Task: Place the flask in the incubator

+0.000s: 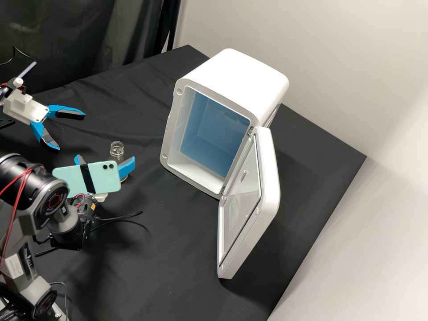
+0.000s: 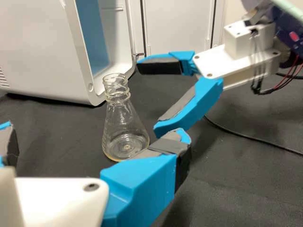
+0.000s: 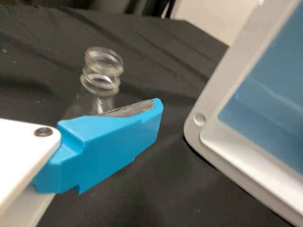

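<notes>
A small clear glass flask point(image 1: 117, 151) stands upright and uncapped on the black bench, left of the incubator point(image 1: 243, 76). The incubator is white with a blue inside, and its door point(image 1: 252, 200) hangs wide open. My right gripper point(image 1: 104, 159) is open, with the flask point(image 2: 122, 127) right at its fingertips point(image 2: 189, 109), untouched as far as I can see. In the right wrist view one blue finger point(image 3: 118, 127) lies just in front of the flask point(image 3: 101, 75). My left gripper point(image 1: 69, 130) is open farther left, facing the flask with nothing in it.
A mint-green phone point(image 1: 87, 177) is strapped above the right wrist. Cables point(image 1: 116, 218) trail on the bench behind that arm. The bench edge point(image 1: 321, 232) runs close behind the open door. A dark curtain point(image 1: 67, 35) hangs at the back left.
</notes>
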Controlling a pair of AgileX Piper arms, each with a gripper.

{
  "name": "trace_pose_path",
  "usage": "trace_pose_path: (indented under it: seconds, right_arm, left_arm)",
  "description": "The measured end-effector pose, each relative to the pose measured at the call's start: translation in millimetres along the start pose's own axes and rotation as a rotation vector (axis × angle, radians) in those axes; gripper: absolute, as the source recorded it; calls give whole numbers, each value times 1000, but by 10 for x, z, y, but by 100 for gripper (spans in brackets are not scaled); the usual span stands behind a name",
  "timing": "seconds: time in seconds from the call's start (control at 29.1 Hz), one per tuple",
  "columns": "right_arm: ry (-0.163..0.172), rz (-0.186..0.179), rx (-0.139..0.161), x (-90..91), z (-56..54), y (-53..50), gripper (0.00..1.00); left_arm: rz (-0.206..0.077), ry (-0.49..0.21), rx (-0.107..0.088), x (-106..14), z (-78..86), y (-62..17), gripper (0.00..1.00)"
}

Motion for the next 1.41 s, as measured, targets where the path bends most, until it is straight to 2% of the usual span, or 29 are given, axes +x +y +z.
trace_pose_path:
  seconds: [0.21, 0.38, 0.48, 0.79, 1.03, 1.41]
  right_arm:
    - [-87, -1, 43, 58, 167, -35, 100]
    - [-117, 10, 50, 77, 239, -8, 100]
    - [-122, 23, 49, 89, 260, 23, 100]
    - [-109, 51, 34, 142, 249, 104, 100]
    - [-100, 35, 28, 163, 231, 94, 100]
    - [-105, 13, 34, 117, 229, 42, 100]
  left_arm:
    - [-1, -4, 1, 0, 5, -1, 100]
    - [-1, -4, 1, 0, 6, -1, 100]
    - [-1, -4, 1, 0, 6, -1, 100]
    - [-1, -4, 1, 0, 6, -1, 100]
    - [-2, -4, 5, 2, 5, -3, 100]
    - [-11, -2, 5, 3, 1, -11, 100]
